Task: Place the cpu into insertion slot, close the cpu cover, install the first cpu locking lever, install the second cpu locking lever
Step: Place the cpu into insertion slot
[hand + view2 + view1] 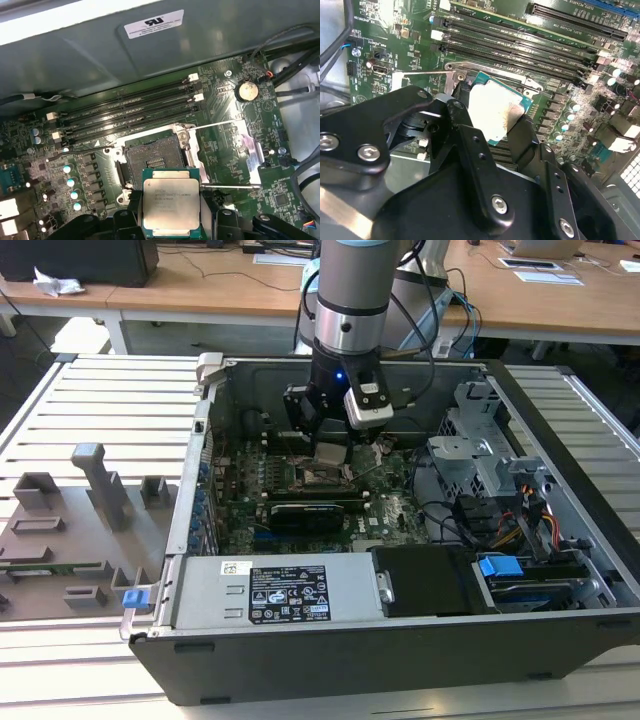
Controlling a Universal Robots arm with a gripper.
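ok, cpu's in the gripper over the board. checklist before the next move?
1. Grip: ok. The gripper is shut on the cpu, with fingers on two opposite edges.
2. Insertion slot empty: ok. Nothing lies on its contact field.
3. Cpu cover out of the way: ok. It is folded open beside the slot.
4. Levers clear: ok. One lever and the other lever lie outside the socket frame.
5. Cpu square to the slot: not yet. Their edges do not look parallel in the first wrist view.
6. Corner orientation and height above the slot: cannot tell.
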